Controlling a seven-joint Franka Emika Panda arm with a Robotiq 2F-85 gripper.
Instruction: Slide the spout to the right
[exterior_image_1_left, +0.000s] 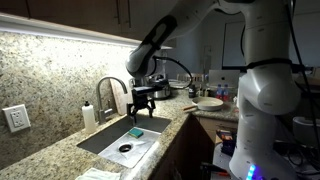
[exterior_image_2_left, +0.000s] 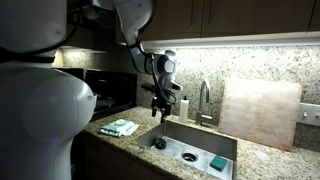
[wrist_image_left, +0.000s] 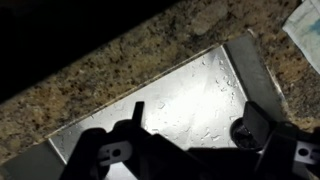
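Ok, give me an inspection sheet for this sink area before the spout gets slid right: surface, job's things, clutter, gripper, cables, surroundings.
Surface: speckled granite counter around a steel sink.
Job's things: spout upright behind the sink, not gripped.
Clutter: soap bottle, sponge in the sink, cloth, cutting board, frying pan.
Gripper: gripper open, over the sink, apart from the spout.
Cables: dark cable by the wrist.
Surroundings: wall outlet, dark cabinets.

My granite worktop (exterior_image_1_left: 55, 152) w/ sunken sink (exterior_image_2_left: 200, 135): white soap bottle (exterior_image_1_left: 89, 117) by backsplash, folded cloth (exterior_image_2_left: 119, 127) nr corner, pale board (exterior_image_2_left: 260, 113) leaning vs wall.
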